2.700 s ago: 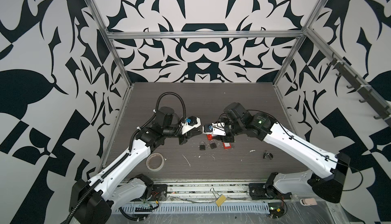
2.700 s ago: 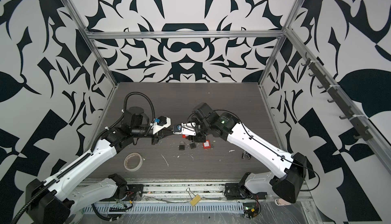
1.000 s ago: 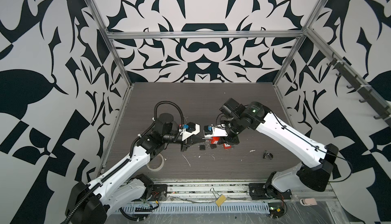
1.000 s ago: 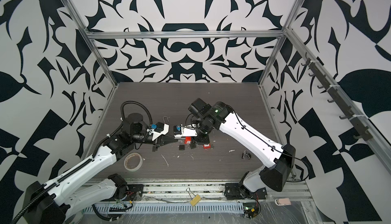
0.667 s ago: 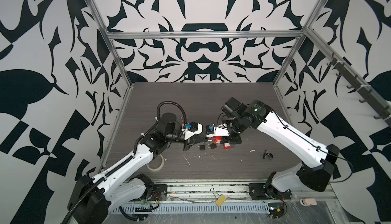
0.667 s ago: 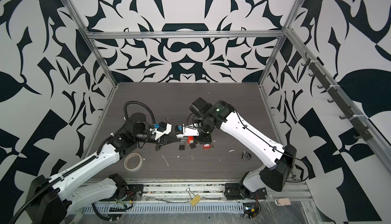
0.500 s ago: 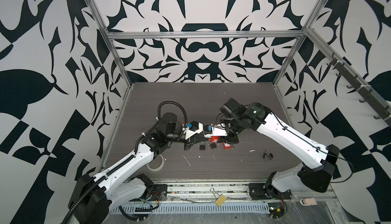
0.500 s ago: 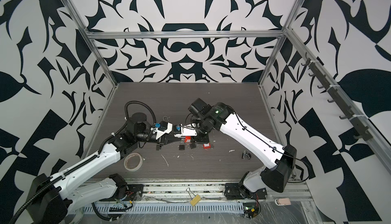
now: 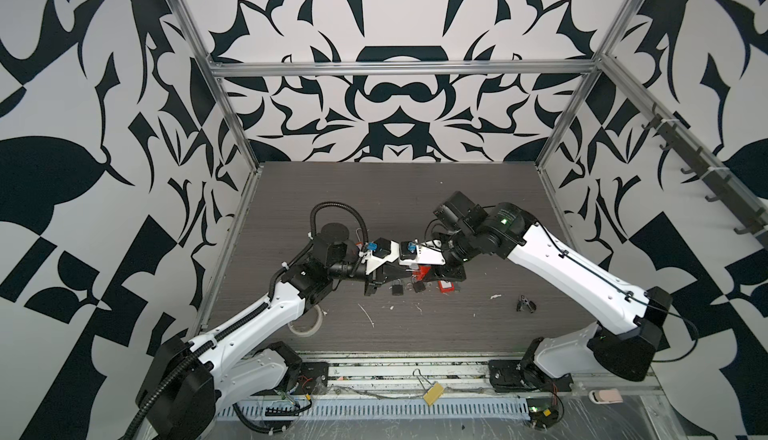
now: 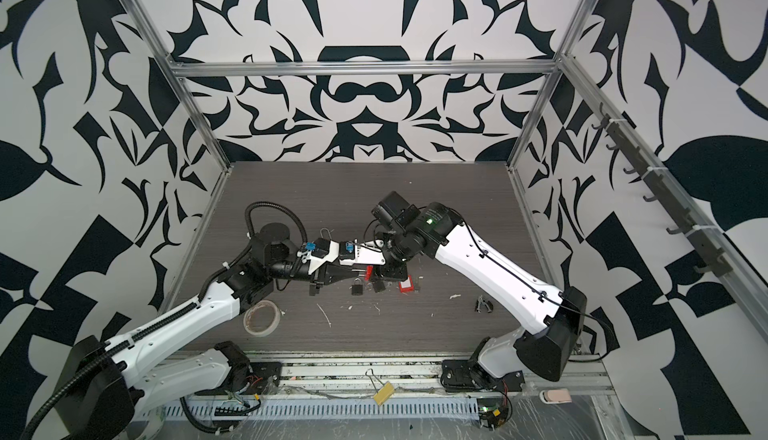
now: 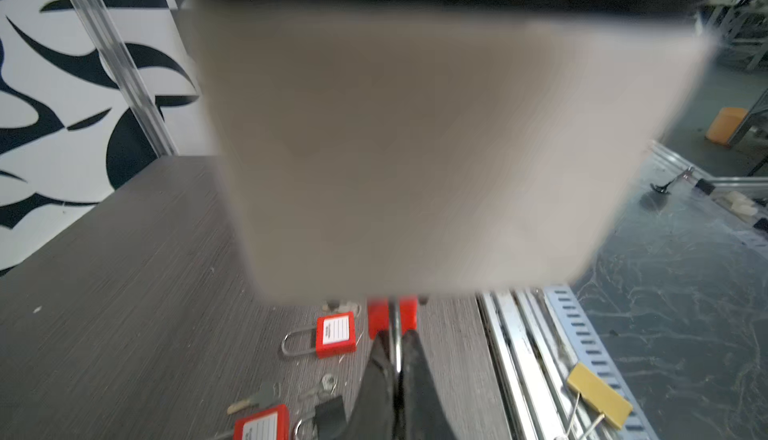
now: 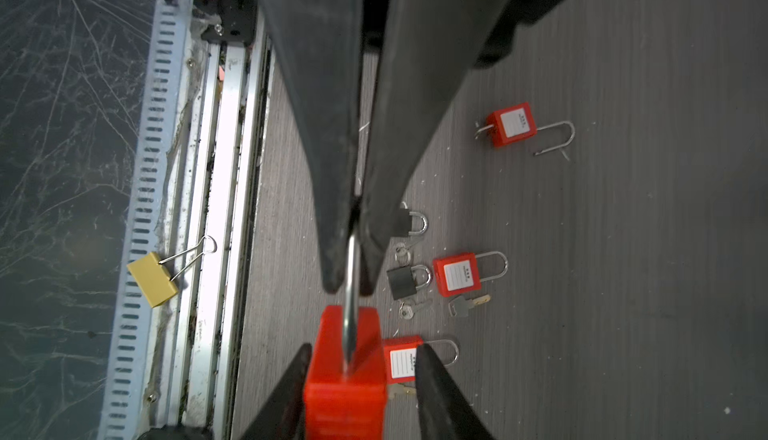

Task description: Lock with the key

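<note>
A red padlock (image 12: pixel 345 371) hangs above the table, seen in both top views (image 9: pixel 423 271) (image 10: pixel 369 271). My left gripper (image 11: pixel 395 369) is shut on its steel shackle (image 12: pixel 351 276), with the black fingers (image 12: pixel 332 209) reaching in from the far side. My right gripper (image 12: pixel 361 392) stands open around the red body, one finger (image 12: pixel 440 388) clearly apart from it. The padlock's keyhole end is hidden. At least four loose keys, among them a grey-headed key (image 12: pixel 467 304) and a small silver key (image 12: pixel 409 309), lie on the table. The right gripper's blurred housing fills most of the left wrist view.
Under the grippers lie three more red padlocks (image 12: pixel 455 274) (image 12: pixel 509 124) (image 12: pixel 401 361) and two black padlocks (image 12: pixel 403 282) (image 9: pixel 397 289). A tape roll (image 9: pixel 305 323) sits front left, a black clip (image 9: pixel 525 304) front right, and a yellow binder clip (image 9: pixel 432 392) on the front rail.
My right gripper's jaws have spread apart off the red padlock's body. My left gripper has closed on the shackle, and both arms have moved very little.
</note>
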